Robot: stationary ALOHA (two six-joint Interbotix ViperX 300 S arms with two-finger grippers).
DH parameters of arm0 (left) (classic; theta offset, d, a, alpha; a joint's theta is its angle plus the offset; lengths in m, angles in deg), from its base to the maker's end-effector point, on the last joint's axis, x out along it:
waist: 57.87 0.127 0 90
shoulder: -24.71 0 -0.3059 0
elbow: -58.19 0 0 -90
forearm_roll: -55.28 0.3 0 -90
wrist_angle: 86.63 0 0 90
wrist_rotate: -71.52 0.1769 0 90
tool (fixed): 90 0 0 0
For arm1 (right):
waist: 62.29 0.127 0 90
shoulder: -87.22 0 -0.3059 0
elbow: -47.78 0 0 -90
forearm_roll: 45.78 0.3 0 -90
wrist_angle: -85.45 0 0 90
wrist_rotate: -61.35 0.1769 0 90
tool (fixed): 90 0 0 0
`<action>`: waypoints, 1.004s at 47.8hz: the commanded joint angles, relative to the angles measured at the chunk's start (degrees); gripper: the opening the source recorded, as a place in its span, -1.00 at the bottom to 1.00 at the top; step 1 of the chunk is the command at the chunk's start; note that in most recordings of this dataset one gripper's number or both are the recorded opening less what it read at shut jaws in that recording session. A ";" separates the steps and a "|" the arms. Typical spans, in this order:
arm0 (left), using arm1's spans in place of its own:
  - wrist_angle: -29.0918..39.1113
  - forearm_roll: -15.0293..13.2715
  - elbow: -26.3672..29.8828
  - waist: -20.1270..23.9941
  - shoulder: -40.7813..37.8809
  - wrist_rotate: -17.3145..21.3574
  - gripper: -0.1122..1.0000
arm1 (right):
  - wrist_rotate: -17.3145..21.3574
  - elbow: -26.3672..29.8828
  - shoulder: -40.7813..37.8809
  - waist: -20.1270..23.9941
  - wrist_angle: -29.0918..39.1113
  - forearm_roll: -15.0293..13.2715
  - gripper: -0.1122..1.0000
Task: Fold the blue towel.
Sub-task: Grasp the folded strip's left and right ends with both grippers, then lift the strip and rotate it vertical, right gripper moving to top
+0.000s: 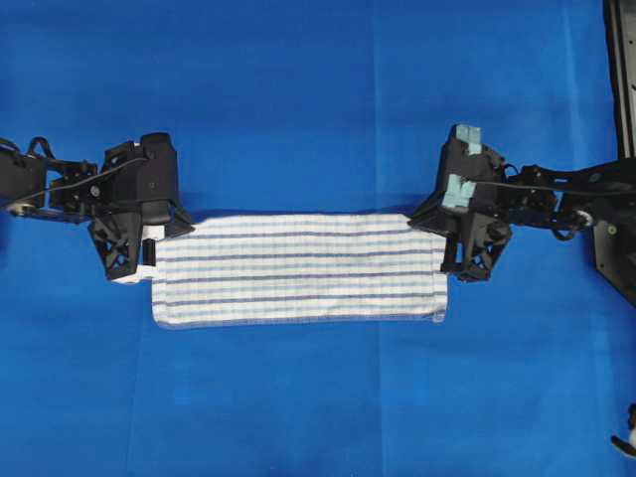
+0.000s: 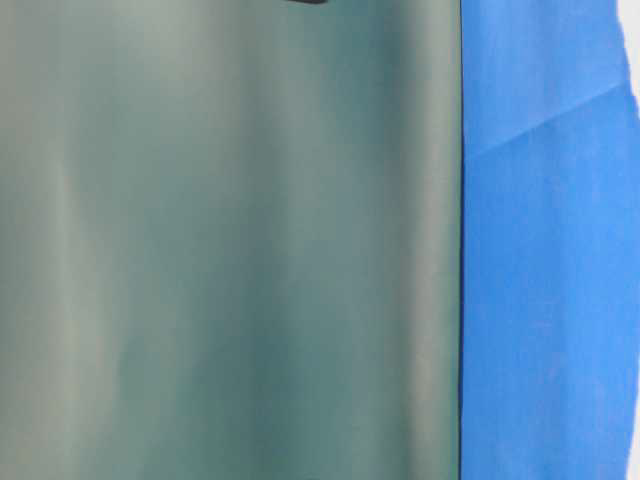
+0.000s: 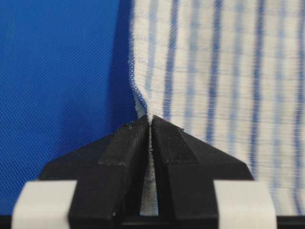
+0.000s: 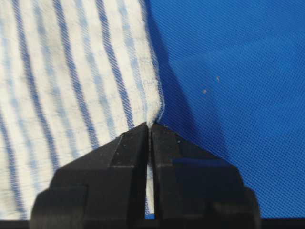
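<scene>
The blue towel (image 1: 298,268), white with thin blue stripes, lies as a long band across the middle of the blue table cover. My left gripper (image 1: 164,231) is at its far-left corner and shut on the towel's edge (image 3: 143,102), with cloth pinched between the black fingers (image 3: 128,143). My right gripper (image 1: 429,227) is at the far-right corner, likewise shut on the towel's edge (image 4: 155,112), which bunches up into the closed fingers (image 4: 131,143). The towel's near long edge rests flat on the table.
The blue table cover (image 1: 318,99) stretches all round the towel. A black frame (image 1: 621,149) runs down the right border. The table-level view is filled by a blurred grey-green surface (image 2: 230,240) with a strip of blue cover (image 2: 550,250) at right.
</scene>
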 commanded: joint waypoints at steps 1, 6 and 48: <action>2.64 -0.09 2.02 -0.97 4.13 -0.09 -0.77 | -0.09 0.97 4.31 -0.09 1.85 -0.09 -0.77; 5.01 -0.09 2.90 -1.93 7.91 -0.09 -0.77 | -0.18 0.97 8.09 -0.09 4.39 -0.09 -0.77; -1.93 -0.62 13.18 -8.88 4.39 -14.15 -0.77 | -0.26 7.91 12.13 -16.00 10.46 -9.84 -0.77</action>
